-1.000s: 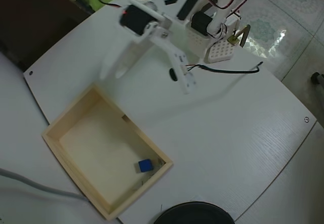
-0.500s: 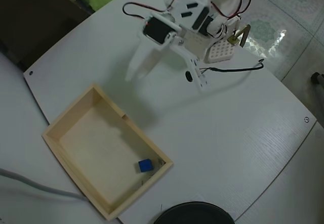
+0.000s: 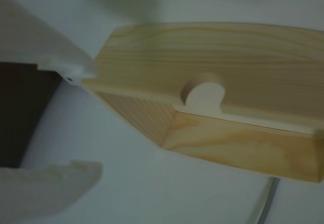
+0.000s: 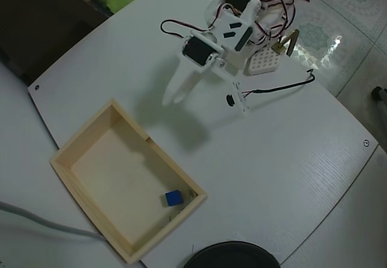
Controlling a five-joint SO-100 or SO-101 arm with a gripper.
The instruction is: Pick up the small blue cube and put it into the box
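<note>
In the overhead view the small blue cube (image 4: pixel 173 198) lies on the floor of the pale wooden box (image 4: pixel 84 144), near its lower right wall. My white gripper (image 4: pixel 206 103) hangs open and empty above the bare table, up and to the right of the box and well away from the cube. In the wrist view the two fingertips (image 3: pixel 76 72) stand wide apart at the left edge, with nothing between them. A corner of the box (image 3: pixel 243 148), with a round notch in its wall, fills the right side there. The cube does not show in the wrist view.
A small white perforated block (image 4: pixel 263 62) and a black cable (image 4: pixel 278 88) lie by the arm's base. A round black object (image 4: pixel 230 257) sits at the table's near edge. A grey cable (image 4: pixel 36 219) runs in at the lower left. The table's edges are close on all sides.
</note>
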